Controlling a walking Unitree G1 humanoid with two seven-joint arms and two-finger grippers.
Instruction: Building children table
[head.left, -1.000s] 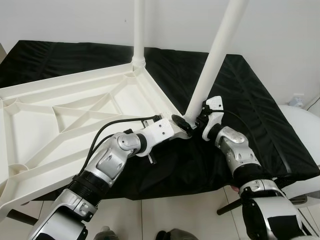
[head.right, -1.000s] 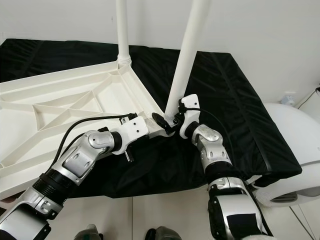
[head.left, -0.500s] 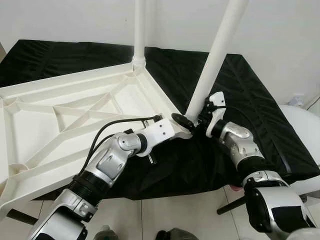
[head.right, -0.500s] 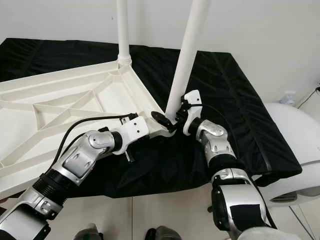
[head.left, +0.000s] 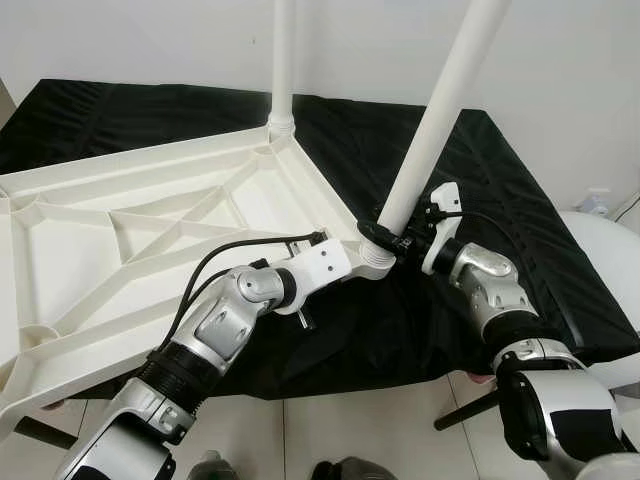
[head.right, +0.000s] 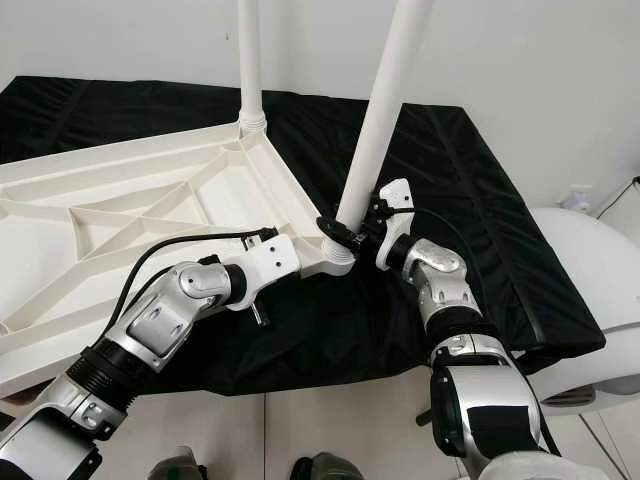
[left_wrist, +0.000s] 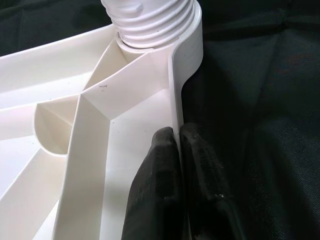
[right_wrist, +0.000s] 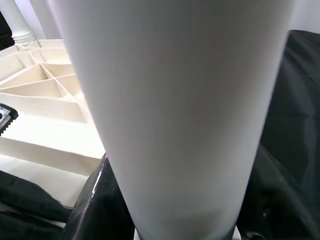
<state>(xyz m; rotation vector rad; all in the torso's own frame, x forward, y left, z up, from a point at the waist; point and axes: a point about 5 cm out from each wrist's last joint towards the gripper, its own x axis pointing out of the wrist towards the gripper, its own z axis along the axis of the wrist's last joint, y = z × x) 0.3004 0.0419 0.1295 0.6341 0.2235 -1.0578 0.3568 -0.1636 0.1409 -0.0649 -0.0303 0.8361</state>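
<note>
Home room: white wall, tiled floor, black-draped table.

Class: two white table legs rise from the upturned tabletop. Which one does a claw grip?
The near leg, leaning at the tabletop's near corner: the right claw grips its base. The far leg stands upright, untouched. The left claw pinches the tabletop's rim.

Your two eye views look down from above the upturned tabletop, sharing its near corner. Each wrist view sits close against that corner, the right facing the table leg.
</note>
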